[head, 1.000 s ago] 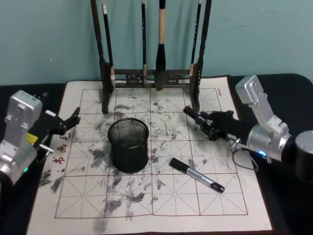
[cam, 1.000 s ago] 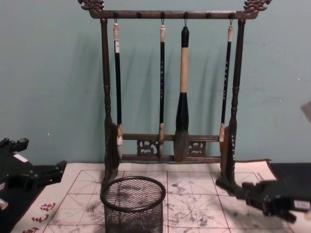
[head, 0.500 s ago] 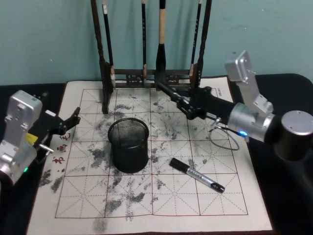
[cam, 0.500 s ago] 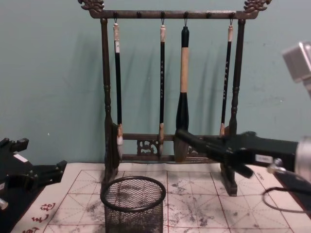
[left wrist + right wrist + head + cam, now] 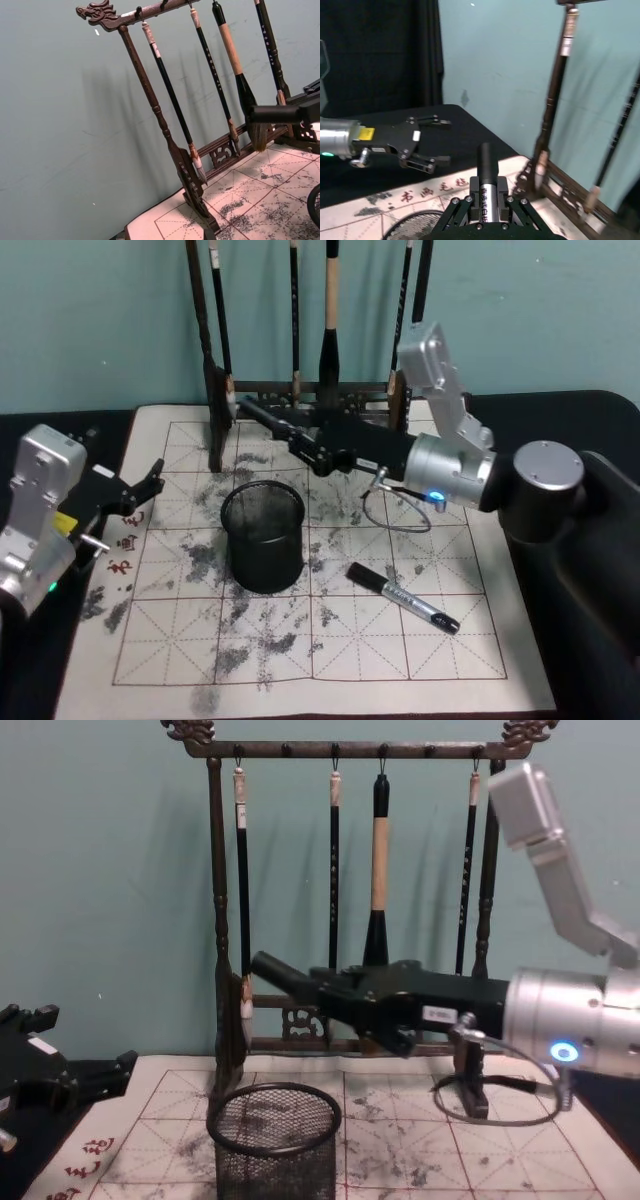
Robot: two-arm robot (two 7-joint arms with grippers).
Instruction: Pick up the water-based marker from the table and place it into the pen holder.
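A black-capped silver-grey marker [image 5: 488, 162] is clamped in the right gripper [image 5: 312, 445], above and behind the black wire-mesh pen holder [image 5: 263, 540]; the left gripper [image 5: 150, 488] is parked left of it, fingers spread.

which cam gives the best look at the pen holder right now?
Head view: it shows the whole pen holder, rim to base, with the opening visible. Chest view cuts off its base; each wrist view catches a sliver of rim at its edge.
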